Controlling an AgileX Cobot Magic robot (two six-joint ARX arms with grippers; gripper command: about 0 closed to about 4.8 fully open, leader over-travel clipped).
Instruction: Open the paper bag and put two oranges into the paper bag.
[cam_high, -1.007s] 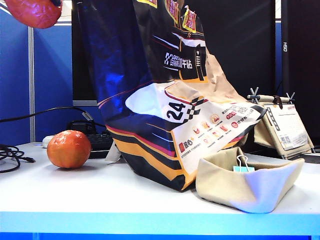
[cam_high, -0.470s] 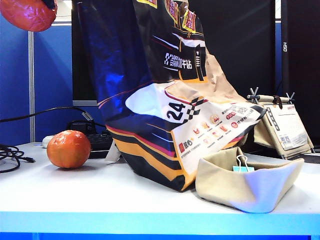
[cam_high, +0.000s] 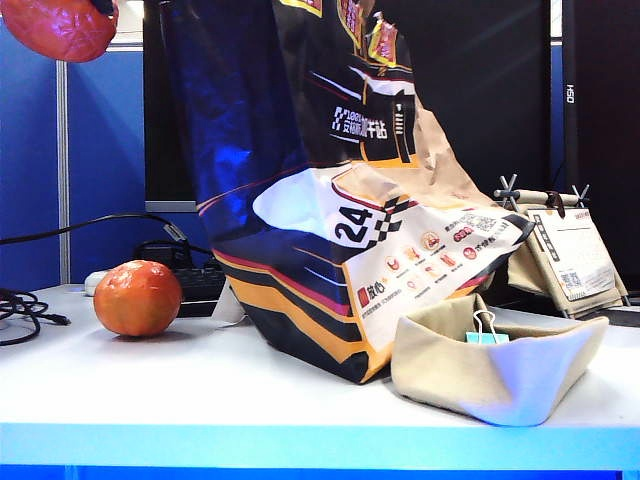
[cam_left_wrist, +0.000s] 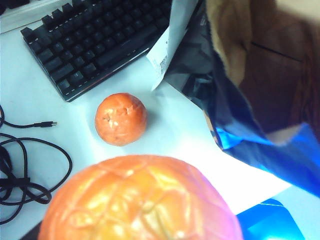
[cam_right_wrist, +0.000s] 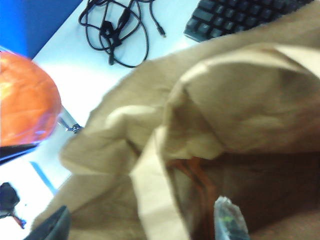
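The paper bag (cam_high: 330, 200) stands tall in the middle of the table, its brown inside (cam_right_wrist: 250, 125) gaping in the right wrist view. My right gripper (cam_right_wrist: 140, 222) is open at the bag's mouth. The folded rim lies between its fingers, and one fingertip (cam_right_wrist: 230, 220) is over the dark inside. It does not show in the exterior view. My left gripper (cam_left_wrist: 140, 230) is shut on a glossy wrinkled orange (cam_high: 60, 25), held high at the left beside the bag; the fruit hides its fingers. The other orange (cam_high: 137, 298) rests on the table left of the bag.
A black keyboard (cam_left_wrist: 95, 40) lies behind the loose orange, with black cables (cam_left_wrist: 25, 170) at the table's left end. A beige fabric tray (cam_high: 500, 365) with a binder clip sits at the bag's front right. A clip stand with a card (cam_high: 570, 250) stands behind it.
The bag's upper part has shifted slightly to the right. The held orange has stayed high at the top left, and the orange on the table has not moved.
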